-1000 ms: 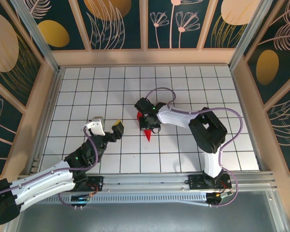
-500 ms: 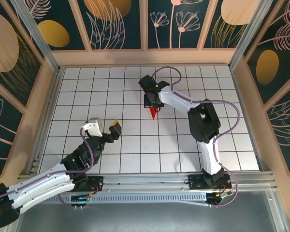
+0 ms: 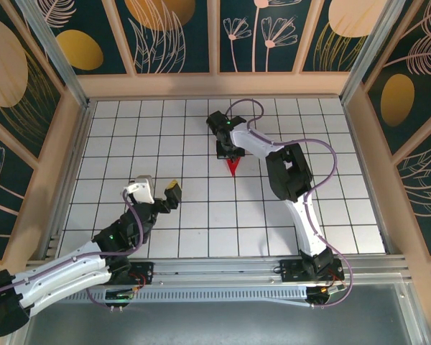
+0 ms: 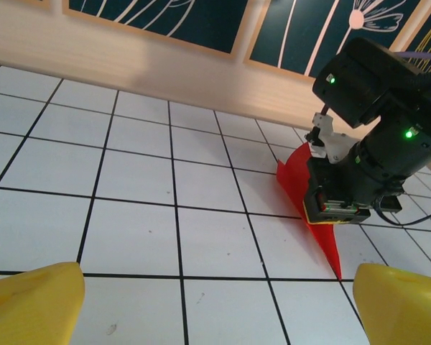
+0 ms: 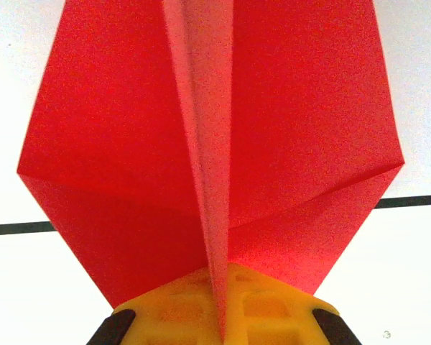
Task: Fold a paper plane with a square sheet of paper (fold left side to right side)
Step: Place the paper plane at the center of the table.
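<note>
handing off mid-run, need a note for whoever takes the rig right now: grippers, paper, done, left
Left gripper: open, empty, near-left of the table, apart from the paper.
Right gripper: shut on the paper plane, far middle of the table.
Done: folded into a pointed dart with a centre crease.
Left: probably set it down and release.

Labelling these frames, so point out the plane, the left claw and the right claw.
plane (image 5: 115, 129), right wrist view, on a flat wing panel.
left claw (image 3: 156, 190), top view, midway between its open fingertips.
right claw (image 4: 334, 210), left wrist view, at fingertips shut on the plane.
</note>
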You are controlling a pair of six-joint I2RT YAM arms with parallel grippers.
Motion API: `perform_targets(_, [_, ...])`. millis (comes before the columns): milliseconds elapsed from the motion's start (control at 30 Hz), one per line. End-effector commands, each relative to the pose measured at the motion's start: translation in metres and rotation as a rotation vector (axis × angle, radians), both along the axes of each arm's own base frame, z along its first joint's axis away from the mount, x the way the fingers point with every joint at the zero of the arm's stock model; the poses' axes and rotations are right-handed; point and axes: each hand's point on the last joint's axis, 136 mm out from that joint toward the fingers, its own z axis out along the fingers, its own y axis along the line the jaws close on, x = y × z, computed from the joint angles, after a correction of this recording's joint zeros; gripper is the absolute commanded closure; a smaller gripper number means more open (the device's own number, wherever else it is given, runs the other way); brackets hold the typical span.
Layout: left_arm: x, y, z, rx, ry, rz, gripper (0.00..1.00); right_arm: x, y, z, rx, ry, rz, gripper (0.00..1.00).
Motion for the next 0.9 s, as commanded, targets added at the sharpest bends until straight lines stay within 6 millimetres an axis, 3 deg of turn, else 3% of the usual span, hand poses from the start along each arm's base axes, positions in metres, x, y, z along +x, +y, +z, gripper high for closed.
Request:
perform_targets(0, [0.002, -0.002, 0.009, 0.001, -0.014, 0.001, 0.04, 0.001, -0.004, -0.006, -0.011, 0.016, 0.002, 1.00])
perform_targets(433, [0.004, -0.005, 0.009, 0.003, -0.010, 0.001, 0.04, -0.004, -0.008, -0.027, 0.010, 0.048, -0.008, 0.99])
perform_targets(867, [0.004, 0.002, 0.013, 0.005, -0.019, 0.025, 0.04, -0.012, -0.006, -0.037, 0.037, 0.074, -0.002, 0.70])
